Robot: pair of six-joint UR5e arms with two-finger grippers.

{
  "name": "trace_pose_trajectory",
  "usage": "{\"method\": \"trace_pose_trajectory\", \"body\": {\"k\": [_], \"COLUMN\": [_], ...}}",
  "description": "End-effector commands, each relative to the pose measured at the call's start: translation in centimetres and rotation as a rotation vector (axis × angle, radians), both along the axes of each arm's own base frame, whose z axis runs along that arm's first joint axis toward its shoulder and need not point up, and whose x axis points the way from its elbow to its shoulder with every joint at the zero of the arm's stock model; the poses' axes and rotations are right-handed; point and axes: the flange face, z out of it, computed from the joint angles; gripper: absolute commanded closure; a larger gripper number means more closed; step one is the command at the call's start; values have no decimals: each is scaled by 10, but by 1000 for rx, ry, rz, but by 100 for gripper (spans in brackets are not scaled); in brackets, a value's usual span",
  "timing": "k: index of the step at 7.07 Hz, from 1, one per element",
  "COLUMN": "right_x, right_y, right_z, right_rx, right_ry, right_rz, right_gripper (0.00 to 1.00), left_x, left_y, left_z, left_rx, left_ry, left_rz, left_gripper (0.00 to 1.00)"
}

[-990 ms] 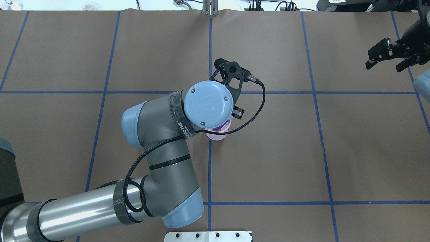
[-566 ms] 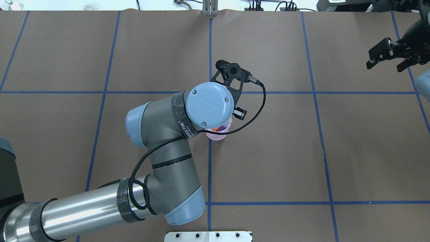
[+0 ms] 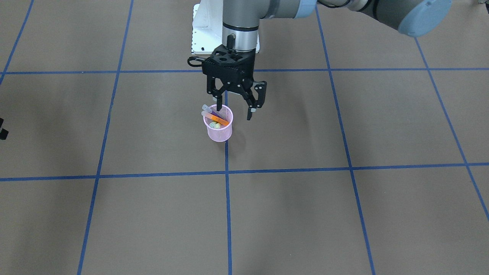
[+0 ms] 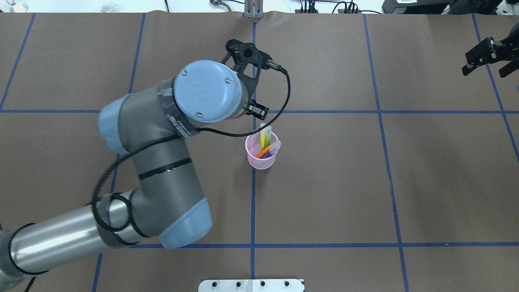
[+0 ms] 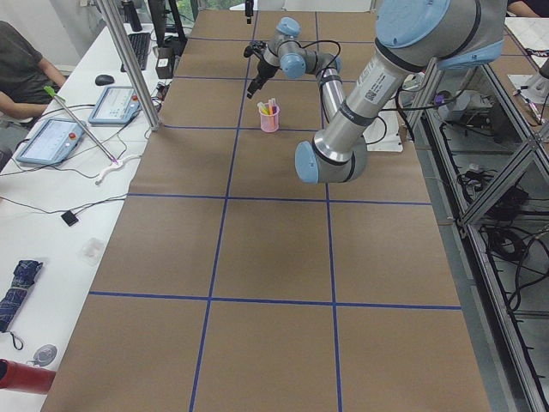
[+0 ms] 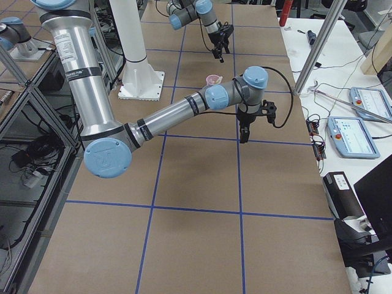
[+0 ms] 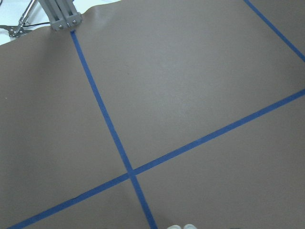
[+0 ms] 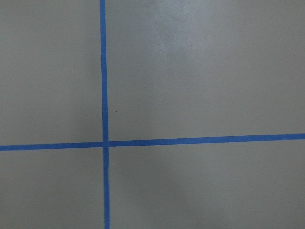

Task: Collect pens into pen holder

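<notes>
While the left gripper hangs spread and empty, the pen holder sits just below it, off to one finger's side.
From the front-facing view we see that finger close above the rim, beside the pale caps of the purple and orange pens, which slant across the cup; the green and yellow ones show end-on. From overhead, the holder lies just robot-ward of this gripper, with the yellow and green shafts pointing back toward it. The right gripper, fingers parted and holding nothing, is well apart, so the left arm is nearer. The right wrist view shows only the table cover and blue tape. We judge all four pens collected, and a straight rise would keep that finger off the caps.
</notes>
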Motion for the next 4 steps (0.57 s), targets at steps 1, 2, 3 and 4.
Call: {"method": "trace_pose_trajectory", "body": {"k": [1,2,3,4], "right_x": [71,102,125,149], "right_y": [-18,-21,-22,-20], "right_z": [52,74,98,121], "right_rx": [31,38,35,38], "right_ry": [26,32,22,19], "right_rz": [-15,-19,-30,-40], "right_gripper": [0,0,0,0], "left_x": [-140,-232,-309,-372], "left_y": [-40,-67,-80,-98], "left_z": [101,169,235,291], "left_rx": [-200,-222,-272,-397], "left_ry": [-20,-18,-20,32], "left_rz": [101,189,207,149], "left_gripper": [8,3,1,1]}}
